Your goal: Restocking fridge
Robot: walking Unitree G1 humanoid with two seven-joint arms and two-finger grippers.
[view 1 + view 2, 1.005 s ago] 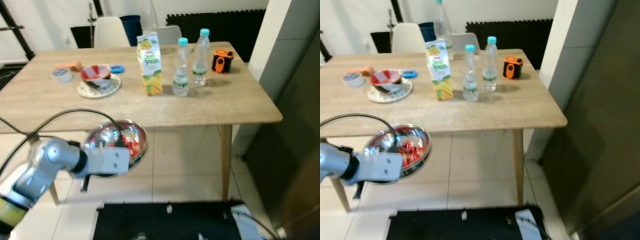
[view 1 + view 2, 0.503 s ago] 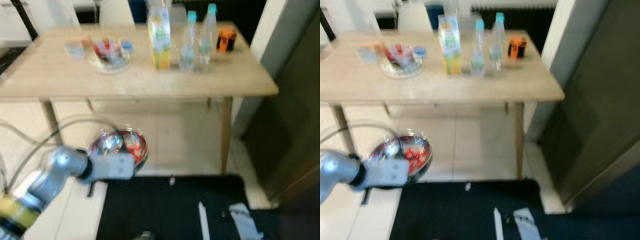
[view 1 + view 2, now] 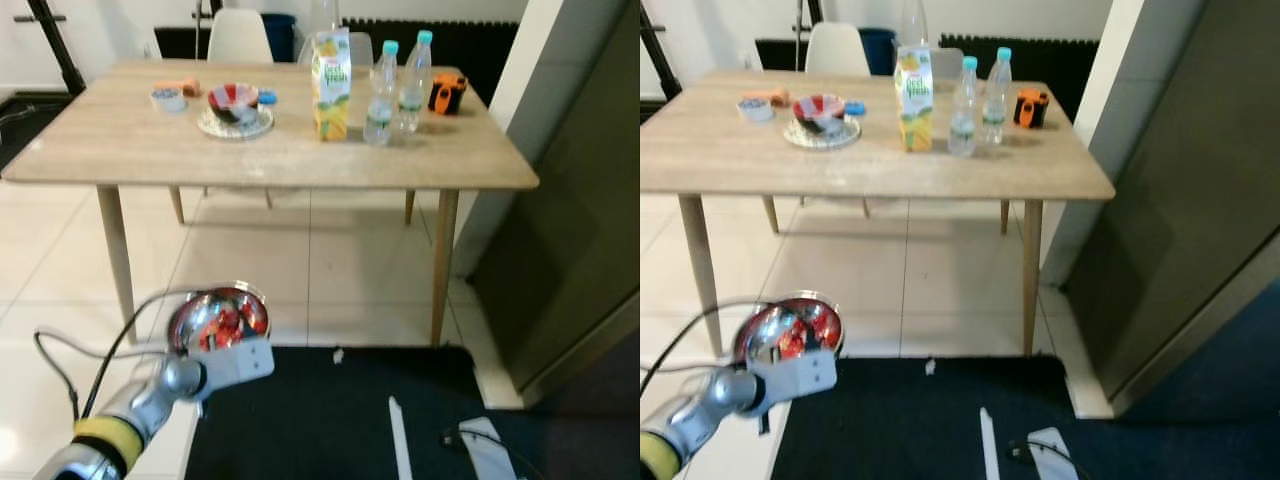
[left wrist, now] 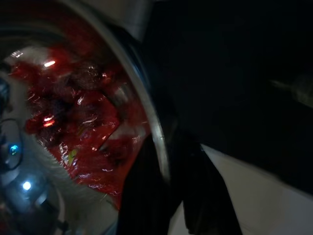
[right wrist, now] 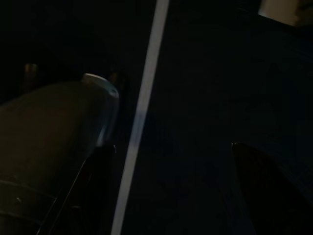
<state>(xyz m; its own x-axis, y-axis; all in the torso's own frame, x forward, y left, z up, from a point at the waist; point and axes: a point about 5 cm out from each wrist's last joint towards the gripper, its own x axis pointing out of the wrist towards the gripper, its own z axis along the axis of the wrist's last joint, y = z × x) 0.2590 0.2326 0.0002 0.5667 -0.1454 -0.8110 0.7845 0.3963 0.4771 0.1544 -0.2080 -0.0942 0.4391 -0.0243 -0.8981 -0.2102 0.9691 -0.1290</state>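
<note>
With the left tool (image 4: 168, 196) pinching the rim of the steel bowl (image 3: 218, 318) at lower left, carrying it level should keep the red contents inside; whether the right tool's fingers are apart I cannot tell.

the left arm (image 3: 150, 400) is silver and rounded, with a yellow band near the elbow, a boxy white wrist block and a looping black cable (image 3: 95, 345).

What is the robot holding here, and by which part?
The left pincer holds a shiny metal bowl of red contents by its rim, one finger either side. The right arm hangs idle.
</note>
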